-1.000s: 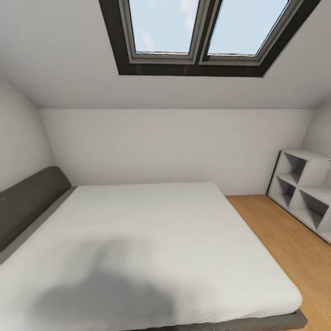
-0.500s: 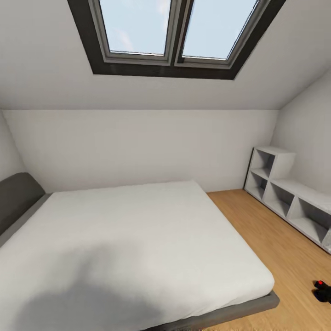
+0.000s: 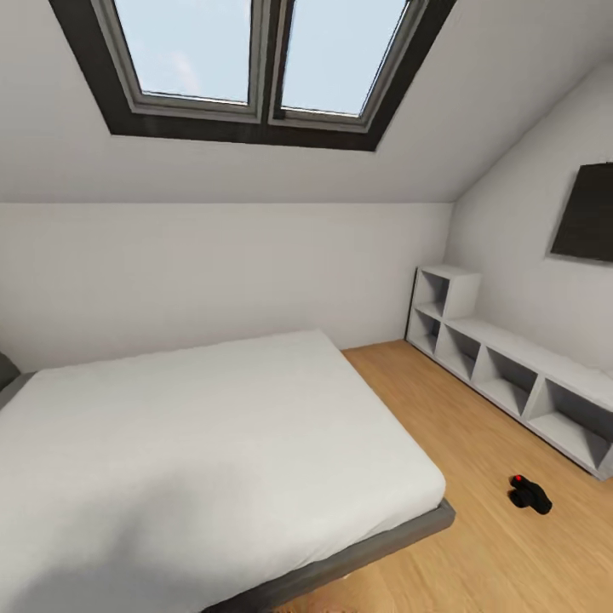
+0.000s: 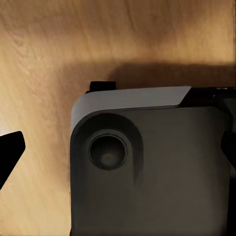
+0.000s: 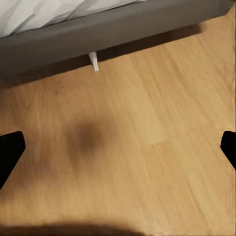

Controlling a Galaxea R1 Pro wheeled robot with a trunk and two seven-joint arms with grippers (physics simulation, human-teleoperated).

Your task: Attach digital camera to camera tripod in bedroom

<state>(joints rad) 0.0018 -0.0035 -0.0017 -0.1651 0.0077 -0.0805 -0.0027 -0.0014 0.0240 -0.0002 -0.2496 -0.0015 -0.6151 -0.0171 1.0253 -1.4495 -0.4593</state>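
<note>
our left gripper shows just its two dark fingertips at opposite edges of the left wrist view, set wide apart with nothing between them, so we read it as released. beyond the gap between the tips sits a dark grey, rounded part of our own base with a pale upper rim and a round recess, and past that the light wood floor with a shadow across it.

our right gripper is the same: two black tips far apart at the edges of the right wrist view, released, holding nothing. between and beyond them lies bare wood floor with a soft dark shadow patch, and farther out the grey bed frame with a small white leg under it and the white mattress edge above.

in the head view we see the bedroom: the white bed taking up the near left, a dark-framed double skylight in the sloped ceiling, white cube shelving along the right wall and a black tv above it. the digital camera lies on the floor, black with a red button on top, between the foot corner of the bed and the shelving, touching neither.
</note>
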